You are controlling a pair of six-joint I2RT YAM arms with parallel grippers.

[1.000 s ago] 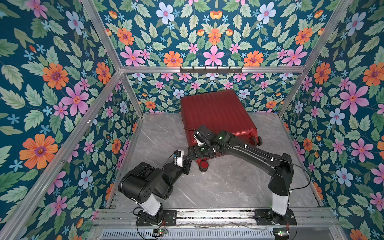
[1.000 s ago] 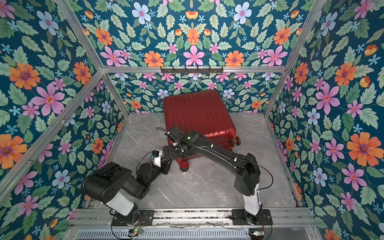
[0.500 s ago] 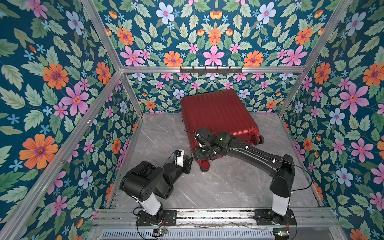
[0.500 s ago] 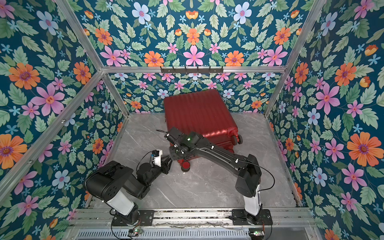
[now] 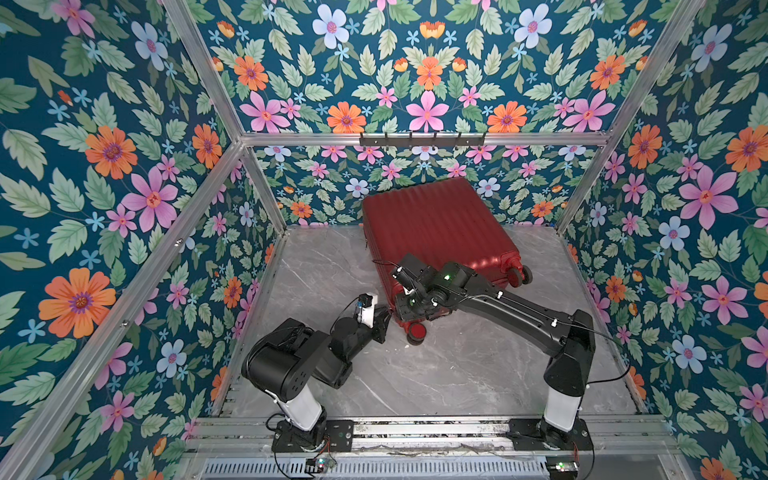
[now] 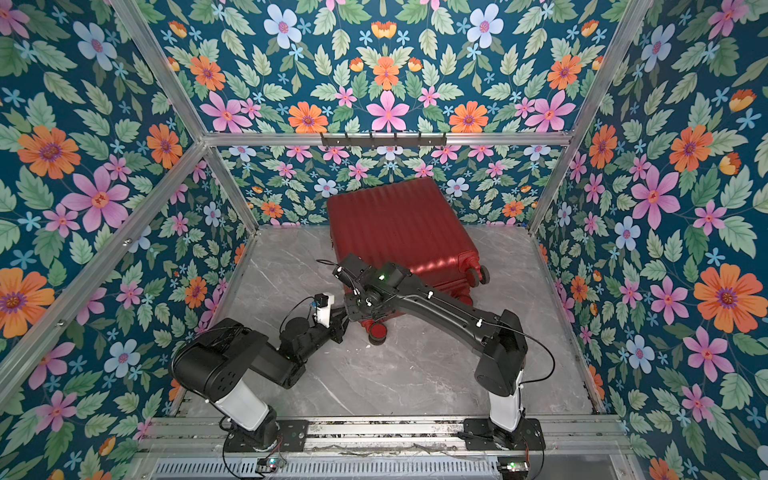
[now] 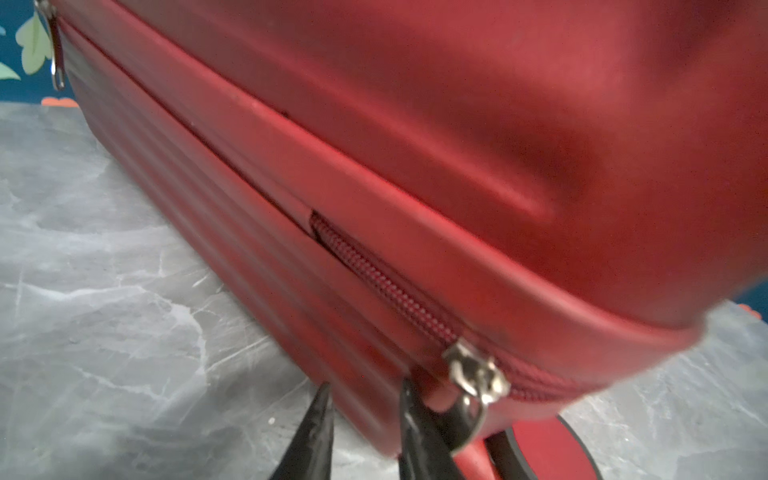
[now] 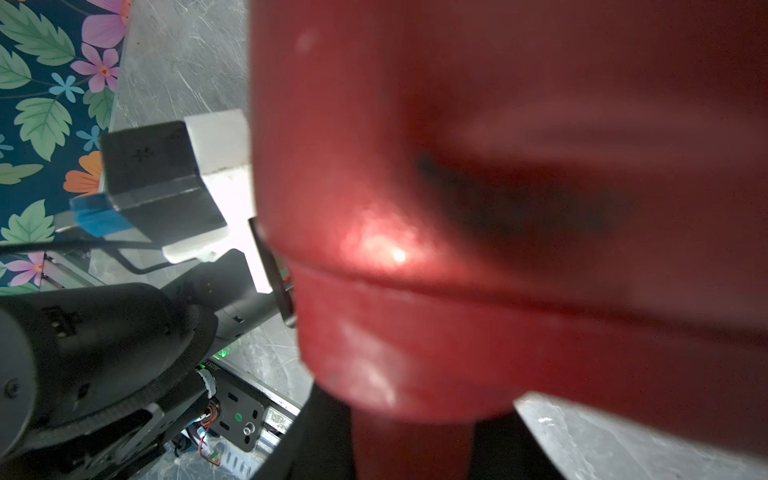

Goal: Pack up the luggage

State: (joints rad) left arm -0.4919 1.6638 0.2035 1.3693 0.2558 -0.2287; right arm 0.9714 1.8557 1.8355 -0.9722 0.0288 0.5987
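Observation:
The luggage (image 5: pixel 436 224) (image 6: pixel 399 224) lies closed and flat at the back of the marble table, ribbed dark-red shell up. My right gripper (image 5: pixel 406 307) (image 6: pixel 358 306) reaches across to its front left corner, above a red caster wheel (image 5: pixel 417 331). In the right wrist view the gripper (image 8: pixel 413 449) is shut on a red part of that corner, and the shell (image 8: pixel 457 166) fills the upper right of the frame. My left gripper (image 5: pixel 384 322) (image 7: pixel 368 411) sits low at the same corner, narrowly open. A silver zip slider (image 7: pixel 476 374) hangs just outside one fingertip (image 7: pixel 415 419).
Floral walls and aluminium posts close in the table (image 5: pixel 457 374) on three sides. A hook rail (image 5: pixel 422 139) runs along the back wall. Two more wheels (image 5: pixel 521 274) stick out at the luggage's right. A second zip pull (image 7: pixel 56 54) hangs at the far corner.
My right gripper has closed from wide open onto the luggage's front left corner. The left gripper's jaws have narrowed a little. The luggage has hardly moved.

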